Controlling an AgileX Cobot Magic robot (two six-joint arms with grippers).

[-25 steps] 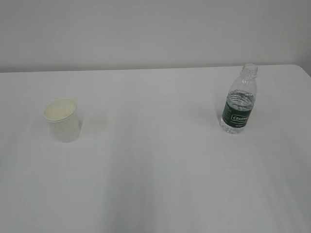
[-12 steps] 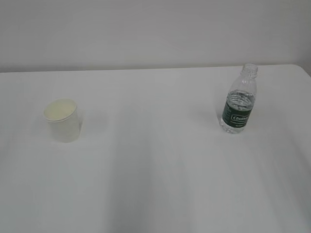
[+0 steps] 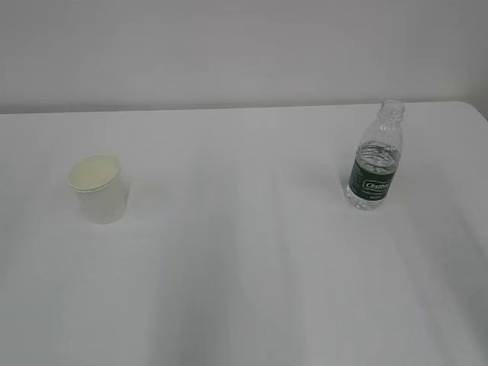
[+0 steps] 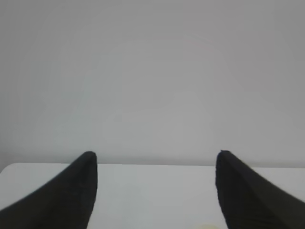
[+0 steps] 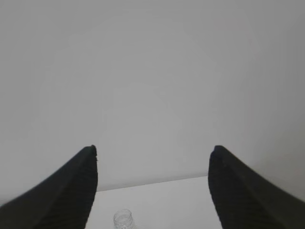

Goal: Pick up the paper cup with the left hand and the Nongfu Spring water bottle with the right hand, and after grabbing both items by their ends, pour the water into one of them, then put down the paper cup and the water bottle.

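Nothing is done yet: the paper cup (image 3: 97, 189) stands upright at the table's (image 3: 244, 267) left, the Nongfu Spring water bottle (image 3: 374, 156) well apart at its right; left hand (image 4: 155, 160) and right hand (image 5: 152, 152) hang empty, jaws spread wide

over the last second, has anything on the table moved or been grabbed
Nothing visibly changed. The paper cup stands upright on the left of the table and the Nongfu Spring water bottle upright on the right, both where they were and untouched. Neither arm shows in the exterior view. The left hand and the right hand have open jaws holding nothing.
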